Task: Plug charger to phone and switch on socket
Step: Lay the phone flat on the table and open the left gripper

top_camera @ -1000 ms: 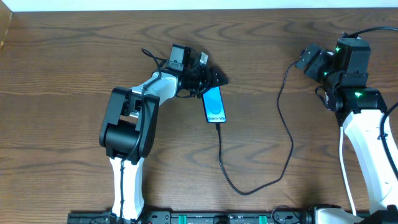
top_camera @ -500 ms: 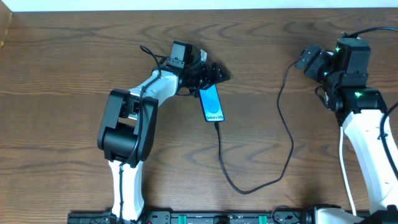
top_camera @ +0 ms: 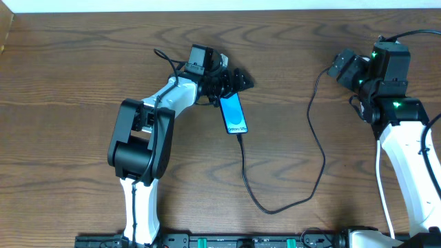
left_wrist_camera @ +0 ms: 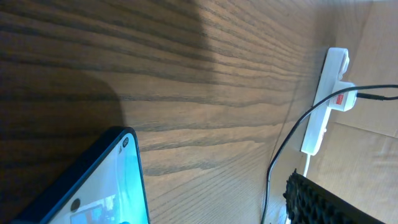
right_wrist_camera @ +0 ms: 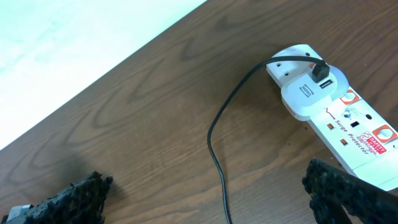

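The phone (top_camera: 235, 114) lies on the table with its blue screen up, and it also shows in the left wrist view (left_wrist_camera: 93, 186). The black charger cable (top_camera: 318, 148) meets the phone's near end, loops across the table and runs up to the white adapter on the socket (right_wrist_camera: 348, 127). The socket also shows in the left wrist view (left_wrist_camera: 326, 102); in the overhead view the right arm hides it. My left gripper (top_camera: 233, 81) is open at the phone's far end. My right gripper (right_wrist_camera: 211, 199) is open above the cable, just left of the socket.
The white cord of the power strip (left_wrist_camera: 307, 163) trails off its near end. The table's far edge (right_wrist_camera: 118, 59) runs close behind the socket. The left arm's body (top_camera: 141, 141) stands left of the phone.
The phone and my left gripper shifted slightly left and toward the back of the table, then stayed still. The right arm has not moved.
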